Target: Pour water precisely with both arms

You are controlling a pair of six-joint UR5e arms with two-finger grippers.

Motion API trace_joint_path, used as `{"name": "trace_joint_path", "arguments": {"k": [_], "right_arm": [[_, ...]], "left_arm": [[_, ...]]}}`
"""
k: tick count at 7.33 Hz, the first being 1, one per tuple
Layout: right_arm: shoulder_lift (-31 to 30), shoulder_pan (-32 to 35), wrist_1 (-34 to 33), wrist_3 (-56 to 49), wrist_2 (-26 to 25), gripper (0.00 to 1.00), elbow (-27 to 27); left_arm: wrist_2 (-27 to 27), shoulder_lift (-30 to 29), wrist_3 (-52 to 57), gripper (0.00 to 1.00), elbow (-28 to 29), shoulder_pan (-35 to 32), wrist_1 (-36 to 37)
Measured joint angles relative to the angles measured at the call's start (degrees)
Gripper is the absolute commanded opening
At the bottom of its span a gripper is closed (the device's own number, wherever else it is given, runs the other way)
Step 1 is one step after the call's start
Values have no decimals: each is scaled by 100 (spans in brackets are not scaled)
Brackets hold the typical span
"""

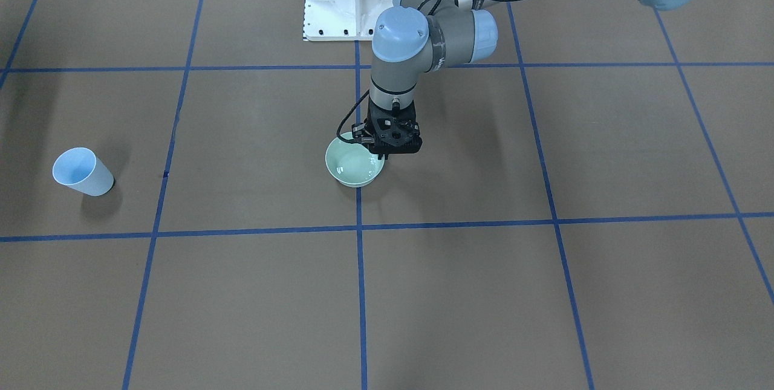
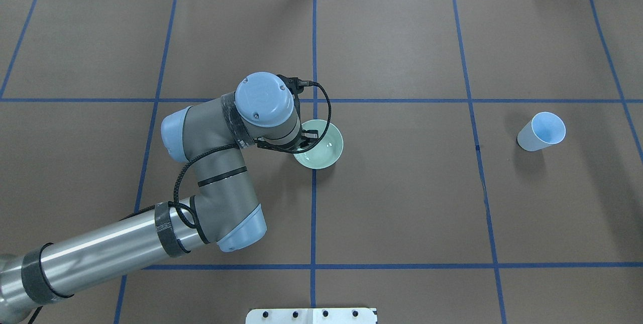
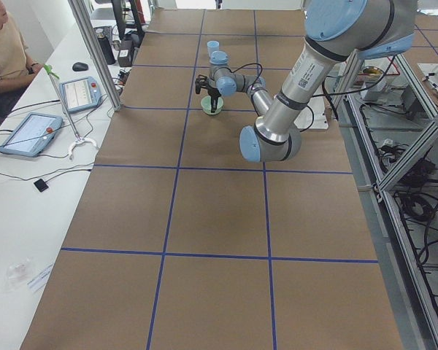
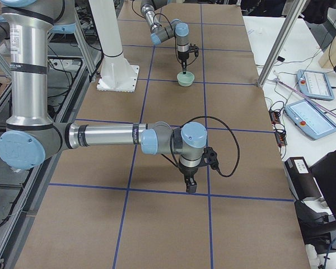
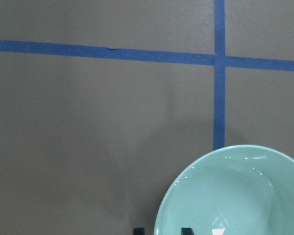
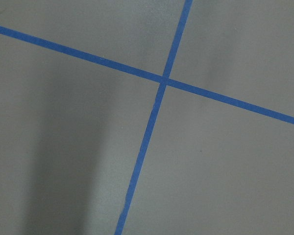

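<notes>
Your left gripper [image 1: 383, 157] sits at the rim of the green bowl [image 1: 354, 167] mid-table; I cannot tell whether its fingers pinch it. The blue cup [image 1: 82, 172] stands untouched toward the table's right end, so you are at the bowl grasp, I judge; the right gripper [image 4: 190, 185] (finger state unclear) must fetch that cup next

No text, brand or number can be read anywhere; a label on the near arm [image 3: 304, 73] in the left-side view is too blurred to make out; the tablet screens [image 3: 29, 133] are likewise illegible.
</notes>
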Motion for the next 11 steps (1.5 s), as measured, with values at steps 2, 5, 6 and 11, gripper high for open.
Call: {"name": "trace_joint_path", "arguments": {"k": [2,5,6,11], "right_arm": [[-10,0,0,-3,-24,100,-14],[-23,1,0,8,-20,100,-108],[-24,0,0,16,-17,100,-129],[-15,-3,0,17,-17,100,-191]], "left_arm": [[-73,12,291,0,-130,-104,38],[-815,615,1575,0,-846,-767,414],[-1082,1064,2109,0,-1159,-1058,450],[-2064,3199,5294,0,-1740,-2736,245]]}}
